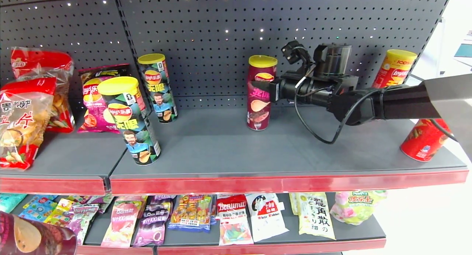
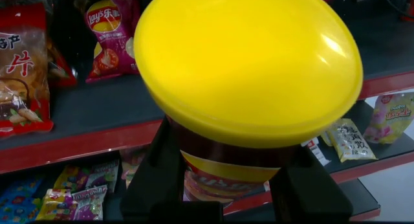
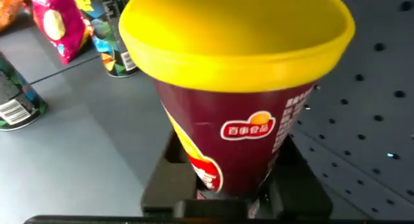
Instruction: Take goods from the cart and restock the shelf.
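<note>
Right pincer (image 1: 262, 90) closed on a maroon can (image 1: 258, 116) at mid-body; the can stands upright on the shelf (image 1: 221, 152). Left pincer (image 2: 229, 188) grips a second can (image 2: 249, 62) below its lid. Probably a light, stiff, smooth tube that can be crushed: hold mid-wall, gently.

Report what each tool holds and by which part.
Right tool clamps the maroon chip can on the shelf around its mid-body. Left tool clamps a second maroon can around its body, below the yellow lid.
</note>
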